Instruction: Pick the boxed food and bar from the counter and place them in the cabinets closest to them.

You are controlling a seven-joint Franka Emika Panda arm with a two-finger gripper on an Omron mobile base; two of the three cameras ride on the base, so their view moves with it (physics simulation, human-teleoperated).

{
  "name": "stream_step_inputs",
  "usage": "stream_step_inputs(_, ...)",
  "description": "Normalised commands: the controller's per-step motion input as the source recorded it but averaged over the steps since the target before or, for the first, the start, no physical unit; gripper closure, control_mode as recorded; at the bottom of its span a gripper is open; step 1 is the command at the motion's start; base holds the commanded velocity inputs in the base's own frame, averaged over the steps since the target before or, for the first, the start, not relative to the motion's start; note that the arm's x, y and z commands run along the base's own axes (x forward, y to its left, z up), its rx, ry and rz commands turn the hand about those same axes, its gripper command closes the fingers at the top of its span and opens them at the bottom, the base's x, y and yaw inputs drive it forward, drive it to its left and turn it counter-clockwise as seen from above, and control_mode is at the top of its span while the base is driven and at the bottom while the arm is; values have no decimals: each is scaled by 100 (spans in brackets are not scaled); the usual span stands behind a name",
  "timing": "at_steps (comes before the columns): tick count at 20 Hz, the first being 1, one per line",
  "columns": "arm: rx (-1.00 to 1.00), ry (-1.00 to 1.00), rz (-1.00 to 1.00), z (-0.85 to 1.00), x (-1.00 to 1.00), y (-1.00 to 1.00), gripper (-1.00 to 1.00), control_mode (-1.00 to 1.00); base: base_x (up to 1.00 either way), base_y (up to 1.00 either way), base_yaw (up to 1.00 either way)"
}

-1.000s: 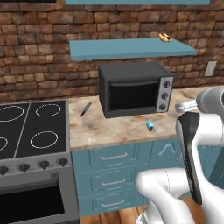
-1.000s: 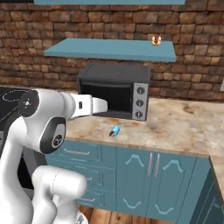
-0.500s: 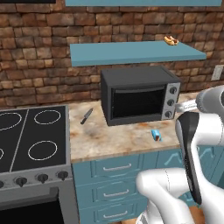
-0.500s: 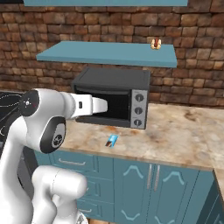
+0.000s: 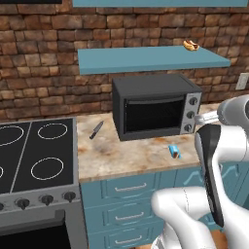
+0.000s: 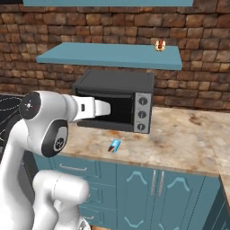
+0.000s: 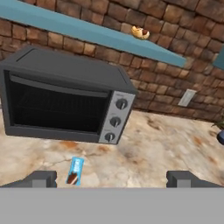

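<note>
The bar [image 7: 75, 170], small and blue with a reddish end, lies flat on the beige marbled counter [image 7: 166, 148] in front of the toaster oven's knob side. It also shows near the counter's front edge as the bar [image 5: 174, 151] [image 6: 115, 145]. My gripper [image 7: 112, 178] hovers over the counter, open, its fingertips [image 7: 41, 178] wide apart, with the bar below and nearer the left tip. A teal shelf cabinet [image 5: 146, 61] [image 6: 112, 56] [image 7: 87, 30] runs along the brick wall above the oven. The boxed food is out of view.
A black toaster oven [image 5: 155, 114] [image 6: 114, 105] stands at the back of the counter. A black-handled knife [image 5: 96, 130] lies left of it, beside the stove [image 5: 34, 155]. A small orange item [image 5: 191, 45] [image 7: 140, 32] sits on the shelf. A wall outlet [image 7: 187, 97] is right of the oven.
The whole picture has shifted: the base has driven, so oven, counter and bar now sit lower and larger in both base views. The gripper stays open.
</note>
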Motion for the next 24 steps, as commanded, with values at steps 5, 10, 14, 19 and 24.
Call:
stream_step_inputs(5, 1, 1, 1, -13, 7, 1, -100, -100, 0, 0, 0)
stream_step_inputs(10, 2, 3, 0, -10, 4, 1, -100, -100, 0, 0, 0)
stream_step_inputs(14, 5, 5, 2, -12, 3, 0, -100, -100, 0, 0, 0)
stream_step_inputs(19, 10, 9, 2, -17, 5, 0, -100, -100, 0, 0, 0)
stream_step_inputs(24, 9, 10, 2, -18, 9, 0, -100, -100, 0, 0, 0)
